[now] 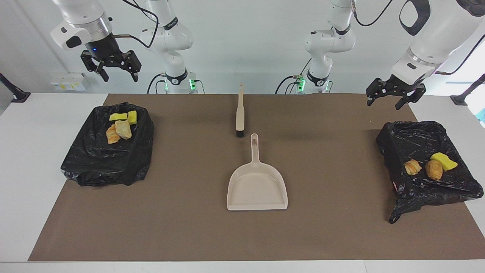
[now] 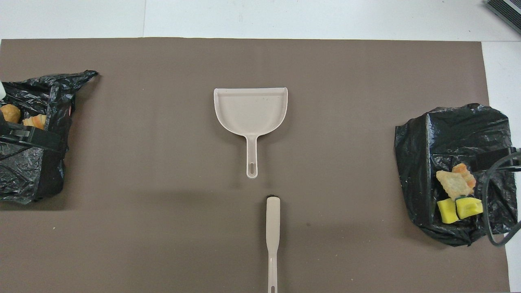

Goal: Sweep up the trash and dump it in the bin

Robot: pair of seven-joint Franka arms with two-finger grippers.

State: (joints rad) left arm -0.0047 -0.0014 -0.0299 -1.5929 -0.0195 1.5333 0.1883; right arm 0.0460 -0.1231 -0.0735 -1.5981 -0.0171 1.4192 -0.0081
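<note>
All seven pieces of trash (image 1: 120, 127) already lie in the two black-lined bins (image 1: 94, 159) at the bench ends — so both pincers, left pincer (image 1: 395, 95) and right pincer (image 1: 110, 66), hang open and empty above them, dustpan (image 1: 257, 185) idle.

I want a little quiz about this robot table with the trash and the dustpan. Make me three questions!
1. True or false: the dustpan has trash in it.
2. How many trash pieces lie in the black-bagged bin at the right arm's end of the table? A) two B) four C) six
3. Fill in: the brush lies ____ to the robots than the dustpan.

Key:
1. False; it is empty.
2. B; two yellow sponge pieces and two tan lumps.
3. Nearer.
</note>
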